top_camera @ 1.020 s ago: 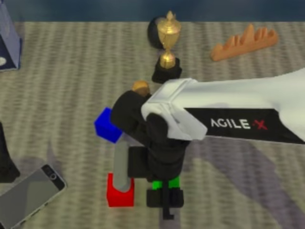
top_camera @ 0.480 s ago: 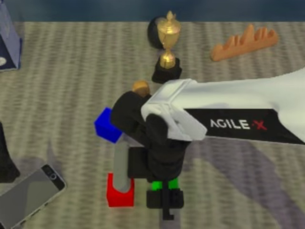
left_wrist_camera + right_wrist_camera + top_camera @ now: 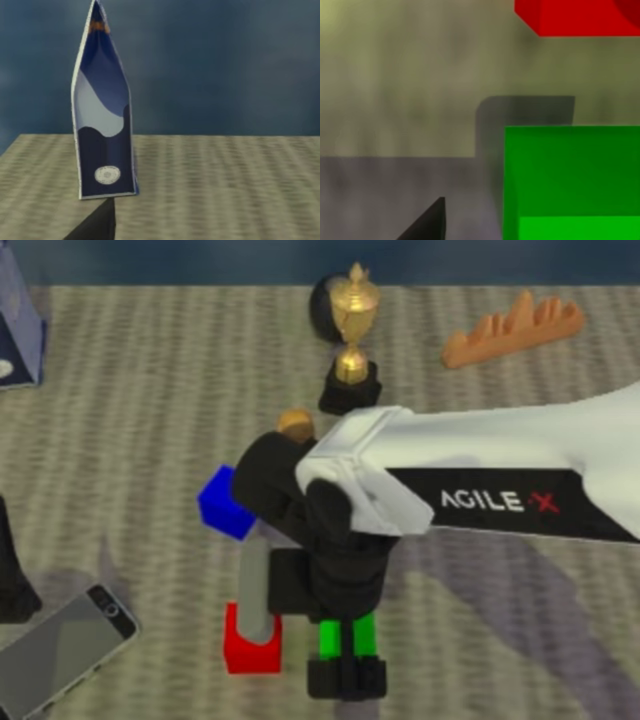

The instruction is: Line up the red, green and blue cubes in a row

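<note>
The green cube (image 3: pixel 346 634) rests on the table near the front edge, just right of the red cube (image 3: pixel 240 655) with a narrow gap between them. My right gripper (image 3: pixel 346 672) hovers over the green cube's near side and is open; in the right wrist view one fingertip (image 3: pixel 432 220) stands apart from the green cube (image 3: pixel 570 175), with the red cube (image 3: pixel 575 17) beyond. The blue cube (image 3: pixel 224 502) lies farther back and left, partly hidden under the right arm. My left gripper (image 3: pixel 10 585) stays parked at the left edge, and its jaws stand wide apart.
A gold trophy (image 3: pixel 352 330) stands at the back centre, with a small tan round-topped block (image 3: pixel 296 422) in front of it. An orange rack (image 3: pixel 512 328) lies at the back right. A phone (image 3: pixel 65 645) lies at the front left and a blue carton (image 3: pixel 102 125) stands at the back left.
The right gripper's fingers have drawn back toward the front edge, uncovering more of the green cube, which stays in place. The red and blue cubes have not moved.
</note>
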You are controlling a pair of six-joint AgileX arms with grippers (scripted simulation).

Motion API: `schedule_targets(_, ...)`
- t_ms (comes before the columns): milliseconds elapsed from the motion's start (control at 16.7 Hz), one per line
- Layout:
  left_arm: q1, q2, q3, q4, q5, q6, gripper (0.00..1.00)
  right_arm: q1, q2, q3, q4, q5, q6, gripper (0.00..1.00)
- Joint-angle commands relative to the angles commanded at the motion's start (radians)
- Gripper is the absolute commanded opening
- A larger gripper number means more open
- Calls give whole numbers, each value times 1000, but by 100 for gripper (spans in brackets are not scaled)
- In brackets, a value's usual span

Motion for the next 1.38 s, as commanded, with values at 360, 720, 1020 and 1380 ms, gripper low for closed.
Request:
schedule_targets(360,0,0,0,0,0,0,100,0,-5,13,-17,0,-1,100)
schedule_targets(720,0,0,0,0,0,0,100,5,-71,136,-209,0,-4,100)
schedule_targets(1020,0,0,0,0,0,0,100,5,-86,159,-244,-1,-5,100)
schedule_targets(1380,-27,103,101,-68,2,3,100,-54,-177,82,-170,-6,34,100)
